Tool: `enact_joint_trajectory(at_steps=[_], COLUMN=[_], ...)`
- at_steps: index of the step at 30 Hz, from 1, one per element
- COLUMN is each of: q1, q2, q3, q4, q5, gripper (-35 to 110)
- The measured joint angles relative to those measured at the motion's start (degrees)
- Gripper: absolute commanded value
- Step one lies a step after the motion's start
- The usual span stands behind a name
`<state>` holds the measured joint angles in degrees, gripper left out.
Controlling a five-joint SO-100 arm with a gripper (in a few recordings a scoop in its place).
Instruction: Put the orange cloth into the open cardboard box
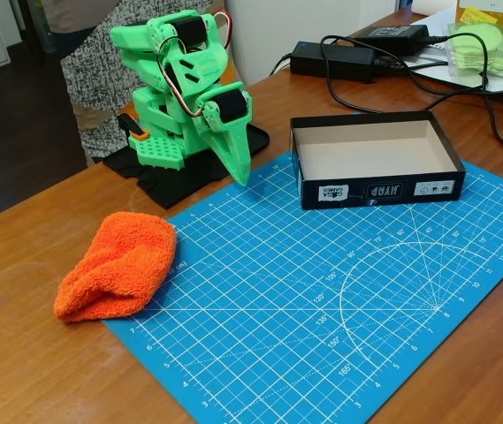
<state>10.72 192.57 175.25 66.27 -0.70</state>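
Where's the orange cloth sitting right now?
In the fixed view the orange cloth lies at lower left, straddling the left edge of the blue cutting mat, below the green arm's gripper and far left of the open cardboard box.

The bright green plastic robot arm (pixel 185 84) had blocky printed segments housing black servo motors, thin red and white wires looping near its top, an orange tab low on one side, and a tapered green end effector (pixel 238 155).

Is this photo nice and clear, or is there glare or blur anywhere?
In the fixed view: sharp overall; soft daylight glare on the wooden table at lower left; the orange cloth and open cardboard box cast only faint shadows; the green pincer is crisp, its tips together.
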Motion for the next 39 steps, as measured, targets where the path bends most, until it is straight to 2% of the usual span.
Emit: enact_joint_trajectory(at_steps=[39], q1=[2.29], q2=[0.00], q3=[0.00], q4=[-0.53], q5=[0.00], gripper=[2])
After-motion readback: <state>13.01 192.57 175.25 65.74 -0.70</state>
